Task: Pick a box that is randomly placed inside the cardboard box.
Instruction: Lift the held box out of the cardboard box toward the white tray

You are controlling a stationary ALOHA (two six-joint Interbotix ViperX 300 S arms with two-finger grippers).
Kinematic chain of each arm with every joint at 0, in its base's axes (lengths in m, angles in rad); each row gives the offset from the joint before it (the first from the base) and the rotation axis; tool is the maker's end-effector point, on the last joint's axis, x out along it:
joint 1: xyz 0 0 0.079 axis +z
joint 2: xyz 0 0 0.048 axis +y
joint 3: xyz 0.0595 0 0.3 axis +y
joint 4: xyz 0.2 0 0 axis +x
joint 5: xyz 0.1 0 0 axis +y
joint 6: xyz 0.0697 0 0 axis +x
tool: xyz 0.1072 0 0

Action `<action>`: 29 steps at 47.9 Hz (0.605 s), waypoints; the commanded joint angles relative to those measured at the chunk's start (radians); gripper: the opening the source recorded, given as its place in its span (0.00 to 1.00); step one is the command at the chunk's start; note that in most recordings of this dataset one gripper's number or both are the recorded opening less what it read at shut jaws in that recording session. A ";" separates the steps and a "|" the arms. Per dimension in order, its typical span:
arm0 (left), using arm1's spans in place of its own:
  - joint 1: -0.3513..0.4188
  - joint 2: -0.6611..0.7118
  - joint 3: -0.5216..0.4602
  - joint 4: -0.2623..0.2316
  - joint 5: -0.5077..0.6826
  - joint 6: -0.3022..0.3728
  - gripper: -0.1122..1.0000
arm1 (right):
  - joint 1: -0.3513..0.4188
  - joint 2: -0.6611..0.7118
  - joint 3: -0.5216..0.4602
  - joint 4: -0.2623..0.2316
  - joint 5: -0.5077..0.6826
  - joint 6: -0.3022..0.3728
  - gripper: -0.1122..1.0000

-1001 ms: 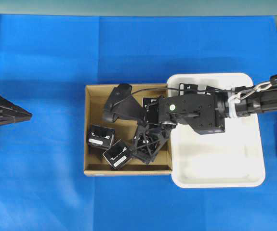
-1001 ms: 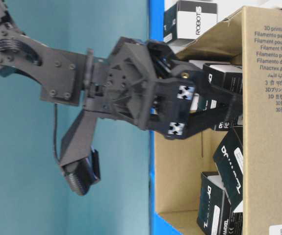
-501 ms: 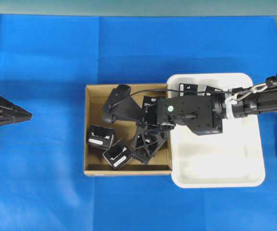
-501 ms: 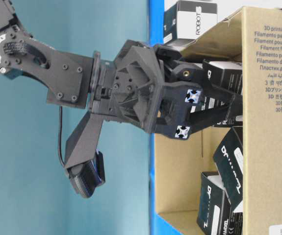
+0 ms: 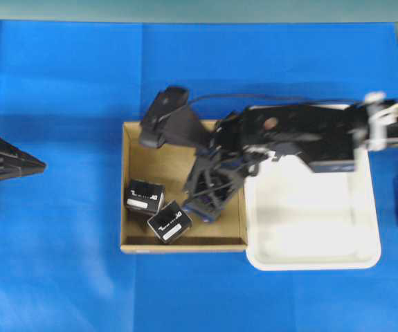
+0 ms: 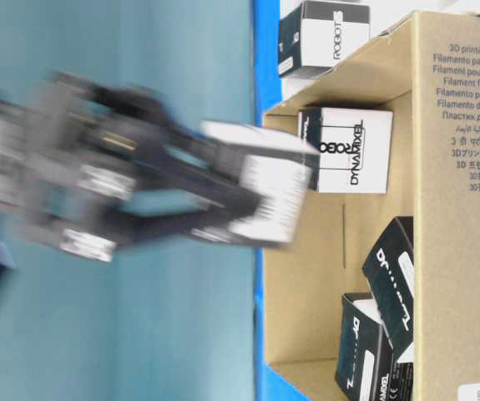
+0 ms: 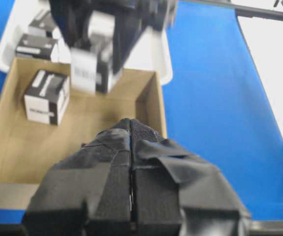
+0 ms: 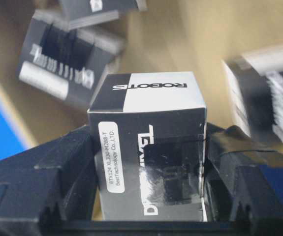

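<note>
Between the right pincer's (image 8: pixel 151 206) fingers, clamped firm: the box (image 8: pixel 148 147), raised above the cardboard box (image 5: pixel 138 238) floor. Lift step, seemingly. Next: clear the wall. Left pincer (image 7: pixel 131 147) closed, idle.

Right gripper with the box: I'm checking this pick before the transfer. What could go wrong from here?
The right gripper clamps only the upper part of the box, so it could slip or tilt in a blurred, apparently fast move. The box hangs near the cardboard box wall beside the white tray and might clip it. Other boxes lie close below.
</note>
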 commanded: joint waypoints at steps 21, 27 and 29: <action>0.003 0.005 -0.012 0.003 -0.005 -0.002 0.04 | -0.008 -0.267 0.190 -0.049 0.149 -0.129 0.65; 0.003 0.008 -0.009 0.003 -0.005 -0.002 0.04 | -0.009 -0.307 0.272 -0.051 0.129 -0.199 0.65; 0.005 0.009 -0.009 0.003 -0.005 -0.002 0.04 | -0.009 -0.314 0.302 -0.051 0.120 -0.224 0.65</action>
